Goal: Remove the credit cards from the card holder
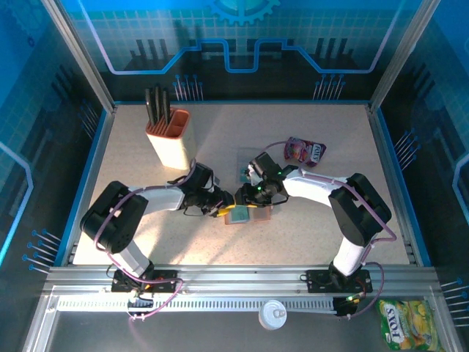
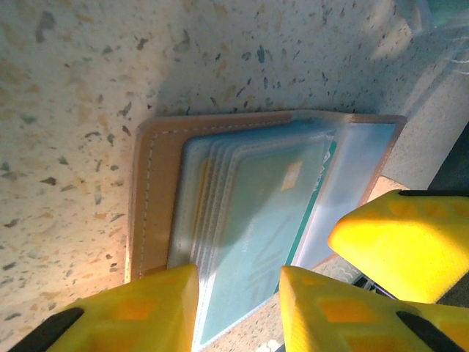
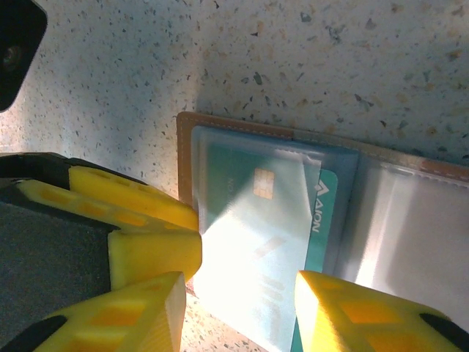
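Printed sideways on the teal credit card [image 3: 322, 213] tucked inside the card holder [image 3: 421, 227]: "AION", next to a small triangular logo. Lettering on the purple pouch [image 1: 305, 152] beyond the card holder, too small to read.

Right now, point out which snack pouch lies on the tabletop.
The purple-pink pouch: it rests on the speckled tabletop; the yellow-green pouch lies beyond the near rail.

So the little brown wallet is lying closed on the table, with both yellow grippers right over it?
Not closed: the card holder lies open on the table, as the left wrist view shows, its clear sleeves fanned out with a teal card inside. The left gripper and right gripper are indeed right over it.
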